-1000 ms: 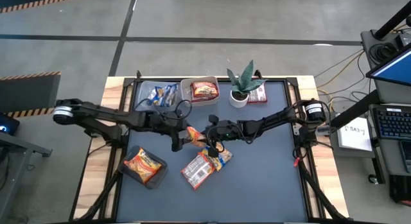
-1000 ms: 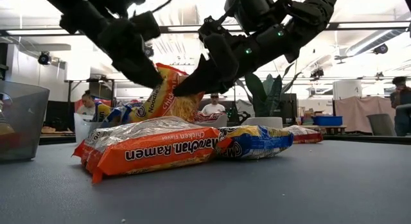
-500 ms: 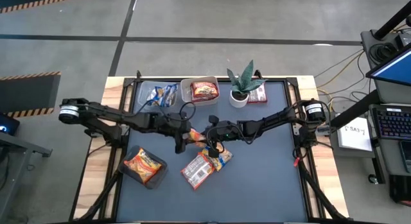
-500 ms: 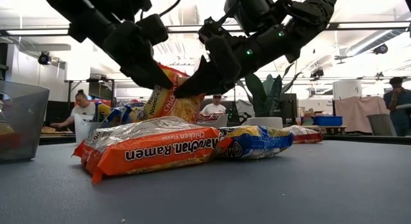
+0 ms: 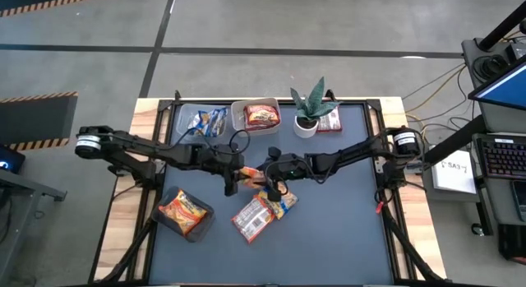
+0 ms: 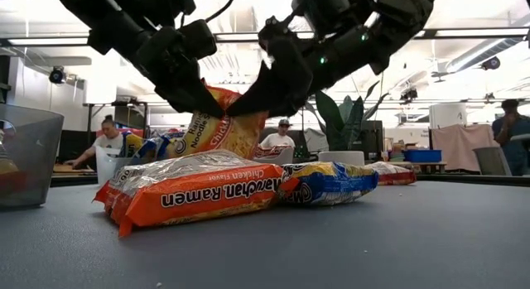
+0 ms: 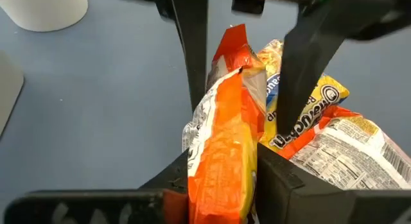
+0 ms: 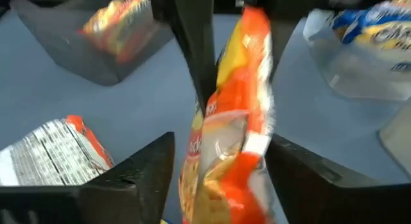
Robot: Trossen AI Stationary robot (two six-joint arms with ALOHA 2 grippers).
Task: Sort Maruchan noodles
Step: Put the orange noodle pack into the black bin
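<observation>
Above the middle of the dark counter [image 5: 345, 229], an orange-yellow noodle packet [image 6: 222, 127] hung upright between the two arms. The left gripper [image 5: 233, 173] had its fingers [image 7: 286, 185] clenched on the packet's two faces, as the left wrist view showed. The right gripper [image 5: 268, 177] faced it from the other side; its fingers [image 8: 135, 169] stood apart on either side of the same packet, released rather than pressing it, as far as the right wrist view let one tell.

Just beneath, two more packets lay on the counter touching one another: a large orange one [image 6: 195, 194] lying flat and a blue-yellow one [image 6: 327, 181] beside it. A clear tub [image 5: 168, 225] near the front left corner held an orange packet [image 5: 181, 211]. Along the far edge stood a tub with a blue packet [image 5: 207, 119], a tub with a dark red packet [image 5: 261, 115], a small potted plant [image 5: 309, 113], and another red packet [image 5: 330, 119] lying just beside the pot.

People [image 6: 108, 140] sat in the room beyond the counter.
</observation>
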